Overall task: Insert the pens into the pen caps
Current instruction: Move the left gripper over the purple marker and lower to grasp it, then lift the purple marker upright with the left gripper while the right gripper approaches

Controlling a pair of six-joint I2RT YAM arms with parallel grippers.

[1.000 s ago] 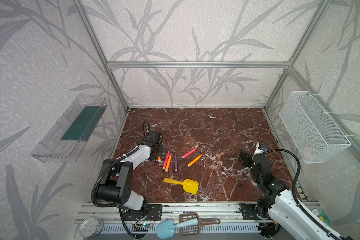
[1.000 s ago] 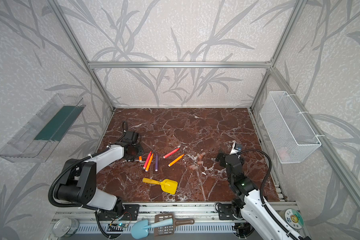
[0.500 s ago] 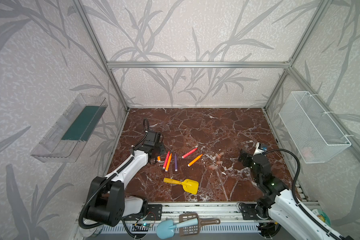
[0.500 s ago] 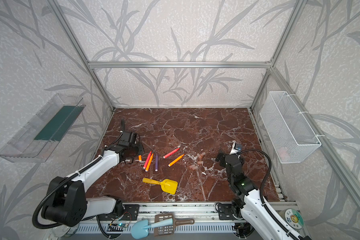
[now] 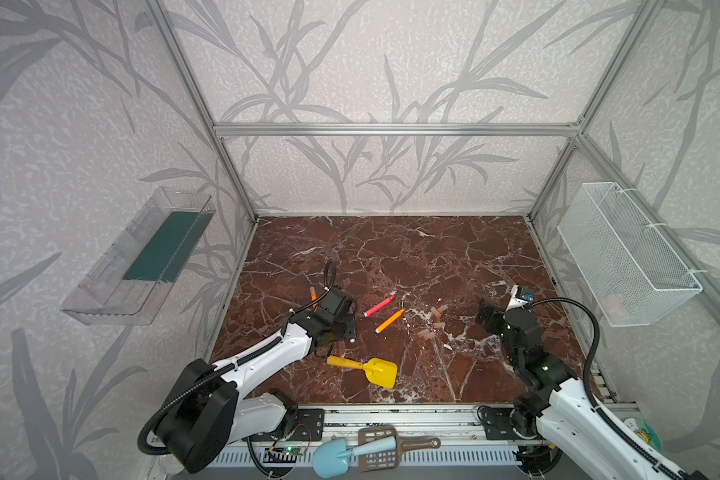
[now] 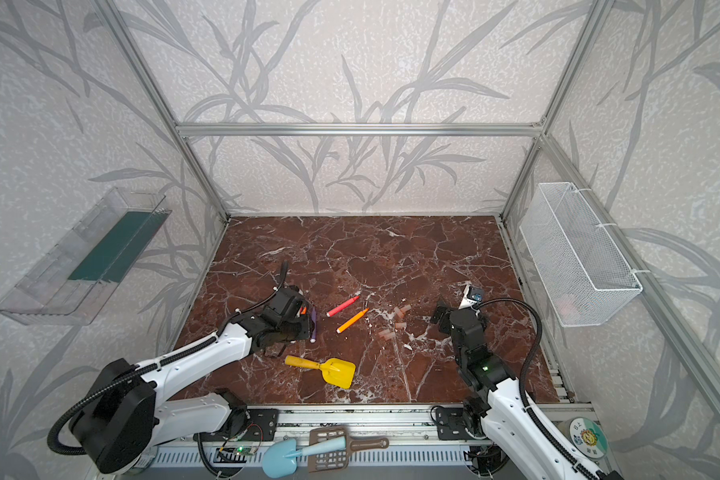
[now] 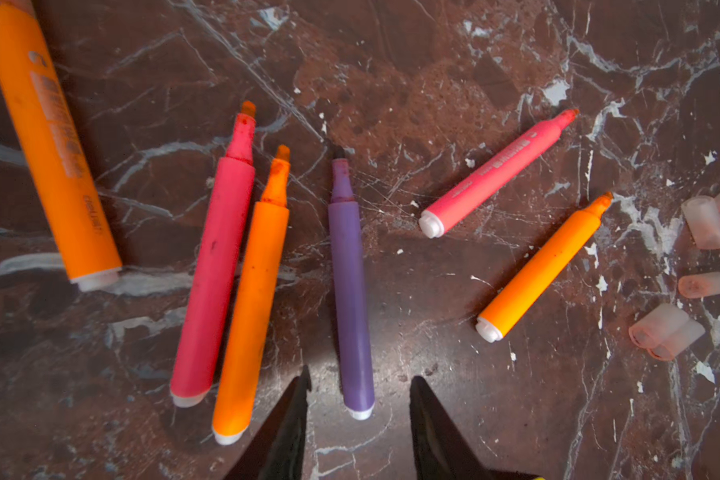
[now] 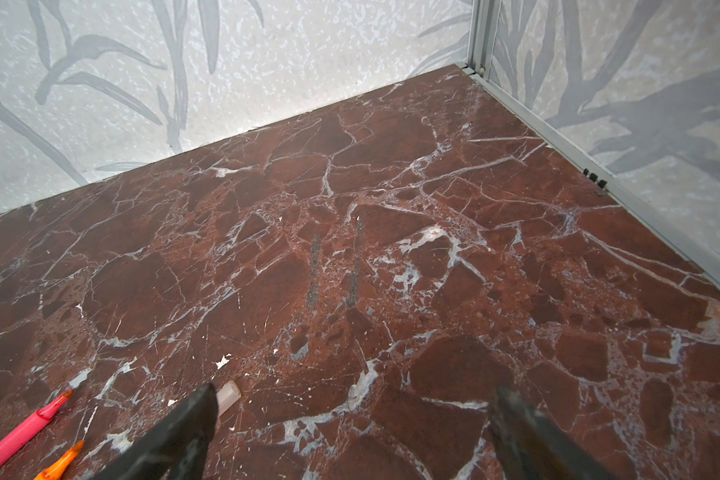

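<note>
The left pincer (image 7: 360, 374) has swung over the pens (image 7: 250, 291), half open and empty, with the purple pen (image 7: 350, 291) lined up between its jaws; pickup looks close, while the right pincer (image 8: 356, 392) gapes idle

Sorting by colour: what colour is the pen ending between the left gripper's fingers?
Purple pen; clearest in the left wrist view.

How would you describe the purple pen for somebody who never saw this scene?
On the red-brown marble table, look left of the middle, where the left gripper hangs over some pens. The purple pen lies just below its open jaws. It is the only purple one; its neighbours are orange or pink.
</note>
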